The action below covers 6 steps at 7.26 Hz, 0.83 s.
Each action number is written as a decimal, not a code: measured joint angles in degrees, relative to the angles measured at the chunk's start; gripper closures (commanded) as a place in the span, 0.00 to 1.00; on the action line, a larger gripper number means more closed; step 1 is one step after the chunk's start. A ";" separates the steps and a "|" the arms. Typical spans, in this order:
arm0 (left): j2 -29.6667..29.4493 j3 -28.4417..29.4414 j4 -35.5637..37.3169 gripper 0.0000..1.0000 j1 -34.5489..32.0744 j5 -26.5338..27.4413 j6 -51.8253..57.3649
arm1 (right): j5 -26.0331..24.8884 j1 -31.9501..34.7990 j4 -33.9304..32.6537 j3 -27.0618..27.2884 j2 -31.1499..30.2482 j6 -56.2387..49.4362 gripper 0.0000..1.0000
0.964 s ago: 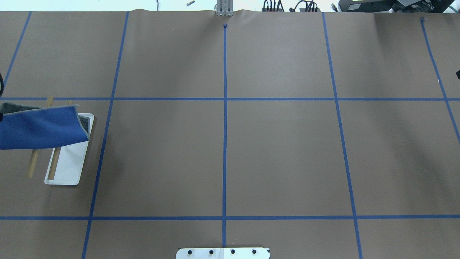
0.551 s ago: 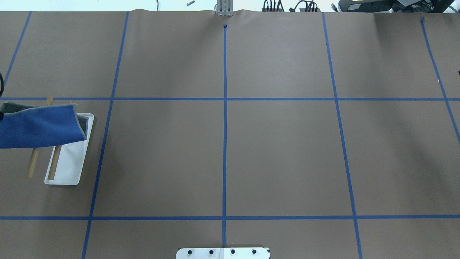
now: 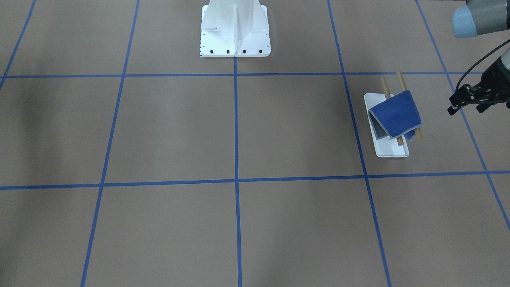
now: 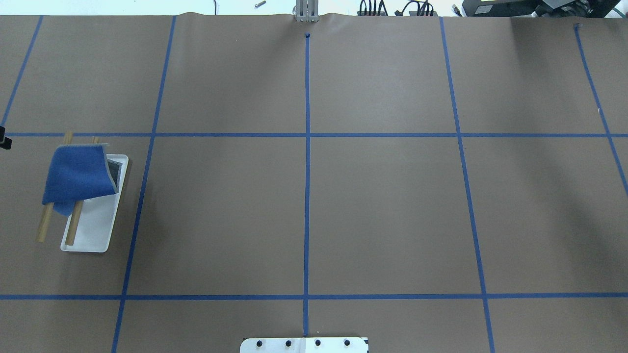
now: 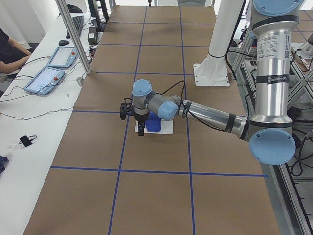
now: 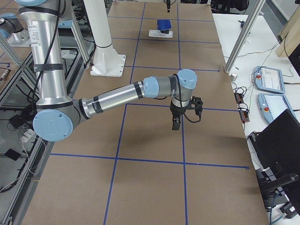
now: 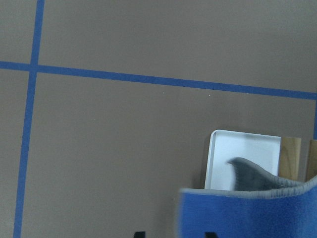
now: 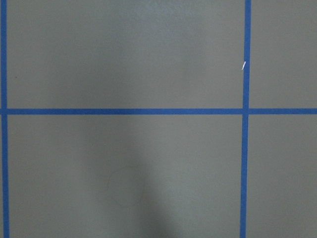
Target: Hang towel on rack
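Observation:
The blue towel (image 4: 78, 174) is draped over the two tan rods (image 4: 45, 228) of the rack (image 4: 95, 230) at the table's left side, its grey underside showing at the right fold. It also shows in the front view (image 3: 396, 113) on the rack (image 3: 392, 150). My left gripper (image 3: 454, 105) is open and empty, clear of the towel, just at the overhead view's left edge (image 4: 4, 141). The left wrist view shows the towel's edge (image 7: 247, 213) over the rack's white base (image 7: 242, 153). My right gripper (image 6: 176, 124) hovers over bare table; it is open.
The large white bolted pedestal (image 3: 235, 28) stands at the robot's side of the table. Blue tape lines grid the brown table cover. An operator's desk with tablets (image 5: 51, 68) lies beyond the table's far edge.
The left gripper has let go of the towel and drawn away to the left. The towel's held end has dropped, and it now hangs over the rods.

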 measured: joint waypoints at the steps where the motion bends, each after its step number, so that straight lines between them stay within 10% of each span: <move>1: -0.08 1.46 -0.04 0.01 -3.01 0.32 5.12 | -0.08 0.41 0.38 -1.18 -0.51 -0.13 0.00; 6: 0.43 10.34 -3.84 0.01 -11.80 -1.08 23.30 | -0.06 4.12 11.59 -11.22 -1.76 -1.51 0.00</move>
